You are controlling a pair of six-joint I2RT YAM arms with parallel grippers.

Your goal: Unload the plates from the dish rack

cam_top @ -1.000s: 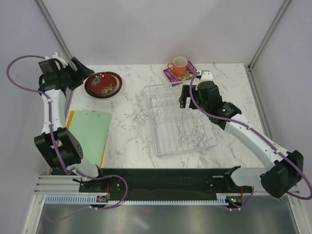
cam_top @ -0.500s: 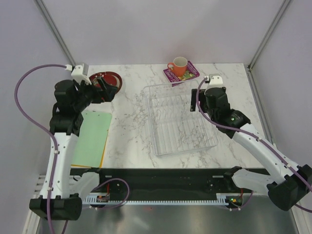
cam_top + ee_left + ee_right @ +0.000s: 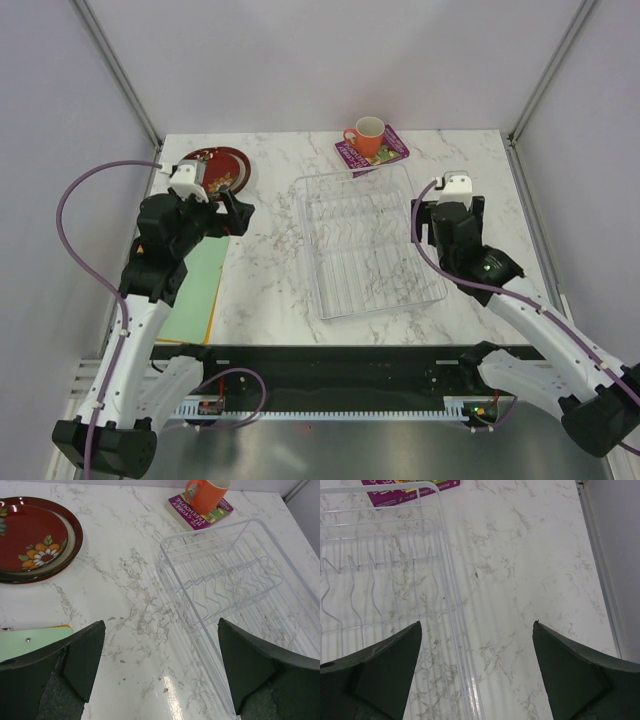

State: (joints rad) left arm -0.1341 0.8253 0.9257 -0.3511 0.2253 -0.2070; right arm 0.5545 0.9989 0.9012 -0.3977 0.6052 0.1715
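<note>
Item: dish rack [image 3: 368, 243], I find no plate in its slots, the plates [image 3: 213, 172] stacked well to its left, my left gripper [image 3: 161, 650] and right gripper [image 3: 477, 650] flanking it, both spread wide and empty, so I judge unloading done

The left gripper [image 3: 161, 630] hangs to the left of the dish rack [image 3: 372, 250], pointing toward it, jaws spread wide and holding nothing. The left arm [image 3: 125, 330] rises from its base and bends at the elbow. The right gripper [image 3: 476, 626] hangs over the rack's right edge, jaws just as wide and empty. The right arm [image 3: 540, 320] slopes back to its base.
</note>
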